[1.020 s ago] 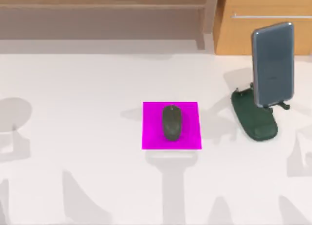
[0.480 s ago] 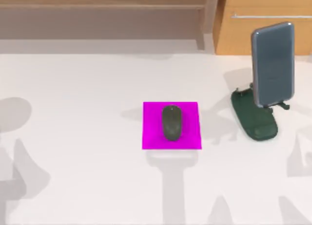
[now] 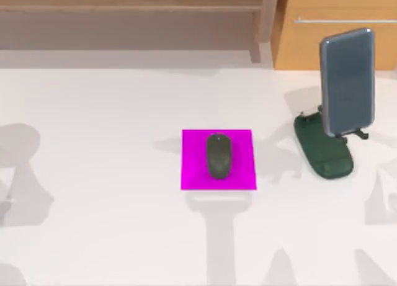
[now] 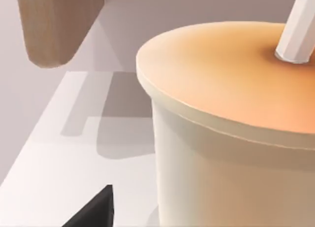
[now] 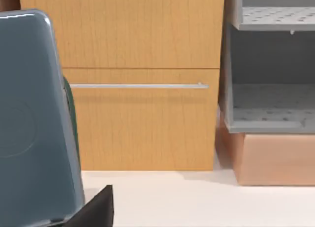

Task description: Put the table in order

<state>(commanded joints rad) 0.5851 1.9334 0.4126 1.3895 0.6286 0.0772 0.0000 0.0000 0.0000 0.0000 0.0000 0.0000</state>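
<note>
- The white table runs across the whole top view, and grey arm shadows fall along its left, near and right edges.
- A wooden shelf stands along the far edge on the left, its upright post near the middle of that edge.
- In the left wrist view, a cream cup with an orange lid and a white straw stands close before the camera on the table, with a rounded wooden piece behind it.
- A black part of the left gripper juts in just beside the cup; whether that gripper is spread or pressed together cannot be told.
- At the table's centre lies a magenta pad, flat and square to the edges.
- A dark mouse rests on the pad's middle, its long axis pointing toward the far edge.
- To the pad's right and apart from it, a dark green stand holds a grey-blue phone propped upright.
- A tan cabinet with a slim silver drawer handle stands behind the phone at the far right.
- The right wrist view looks past the phone to the cabinet and its handle, with a grey rack on a wooden base beside it.
- A black part of the right gripper sits near the phone; its state cannot be told either.
</note>
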